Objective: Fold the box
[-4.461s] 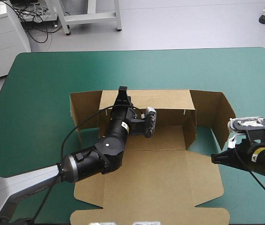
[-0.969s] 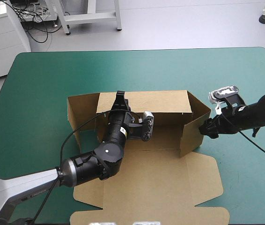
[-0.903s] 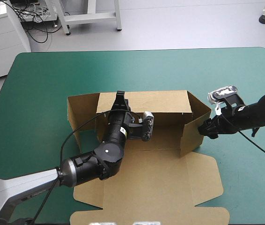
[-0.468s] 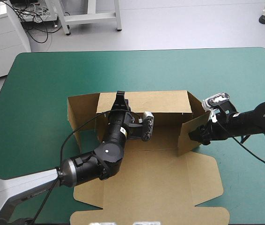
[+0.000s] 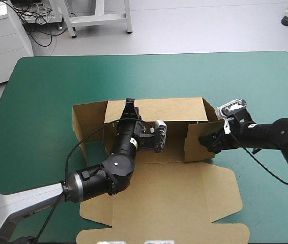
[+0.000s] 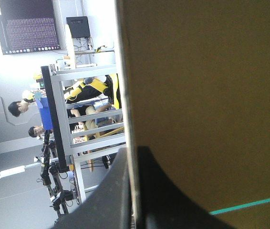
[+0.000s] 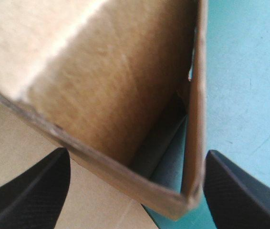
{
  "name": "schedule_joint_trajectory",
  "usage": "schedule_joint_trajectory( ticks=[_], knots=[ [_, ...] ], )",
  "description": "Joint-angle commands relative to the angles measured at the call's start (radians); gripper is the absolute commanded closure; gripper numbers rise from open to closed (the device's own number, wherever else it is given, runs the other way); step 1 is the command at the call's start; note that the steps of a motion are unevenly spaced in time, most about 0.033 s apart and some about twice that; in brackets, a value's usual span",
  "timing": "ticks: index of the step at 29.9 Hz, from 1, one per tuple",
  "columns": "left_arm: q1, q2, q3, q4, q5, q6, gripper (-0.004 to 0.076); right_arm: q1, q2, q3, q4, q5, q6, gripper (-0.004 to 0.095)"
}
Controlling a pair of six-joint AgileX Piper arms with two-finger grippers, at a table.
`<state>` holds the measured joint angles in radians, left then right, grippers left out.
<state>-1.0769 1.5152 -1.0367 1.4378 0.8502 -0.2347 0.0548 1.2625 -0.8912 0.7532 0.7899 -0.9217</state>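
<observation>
1. High view shows the box (image 5: 174, 198) near the middle of the teal-green surface (image 5: 47, 91). Its lid panel (image 5: 164, 213) lies flat toward the near edge and its back wall (image 5: 174, 109) stands upright.
2. The left claw (image 5: 130, 105) is clenched on the top edge of that back wall, toward its left end. In the left wrist view the black fingers (image 6: 163, 191) meet with only the edge of the board between them, so this arm is holding the wall up.
3. The right claw (image 5: 205, 141) reaches in from the right to the right end flap (image 5: 194, 145), which stands angled inward over the tray floor.
4. In the right wrist view the right claw is released, its fingers spread wide. A folded corner of brown board stands between them. It grasps nothing, and whether a finger touches the board I cannot tell.
5. The left end flap (image 5: 88, 119) stands splayed outward, not yet turned in.
6. The step in hand looks like forming the right end of the tray by swinging that flap in against the held back wall.
7. The next move calls for a steady push on the flap until it sits square to the back wall. The left grip has to stop the wall tipping. After that, the left end needs the same treatment.
</observation>
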Motion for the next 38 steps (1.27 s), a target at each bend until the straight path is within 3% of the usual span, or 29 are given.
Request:
schedule_joint_trajectory(
  ticks=[1,5,18,22,29,38],
  knots=[
    [-0.003,-0.034,-0.013,0.014,0.037,-0.001,0.0756,0.058,-0.027,-0.025,0.017,-0.097,0.021,0.0216],
    [-0.003,-0.034,-0.013,0.014,0.037,-0.001,0.0756,0.100,-0.027,-0.023,-0.054,-0.145,0.095,0.0217],
    [-0.003,-0.034,-0.013,0.029,0.037,-0.001,0.0756,0.177,-0.027,-0.023,-0.050,-0.247,0.121,0.0255],
    [-0.003,-0.034,-0.013,0.029,0.037,-0.001,0.0756,0.201,-0.027,-0.023,-0.064,-0.278,0.130,0.0415],
    [-0.003,-0.034,-0.013,0.029,0.037,-0.001,0.0756,0.201,-0.027,-0.023,-0.071,-0.275,0.124,0.0931],
    [-0.003,-0.034,-0.013,0.029,0.036,-0.001,0.0756,0.201,-0.027,-0.023,-0.073,-0.279,0.122,0.0925]
  ],
)
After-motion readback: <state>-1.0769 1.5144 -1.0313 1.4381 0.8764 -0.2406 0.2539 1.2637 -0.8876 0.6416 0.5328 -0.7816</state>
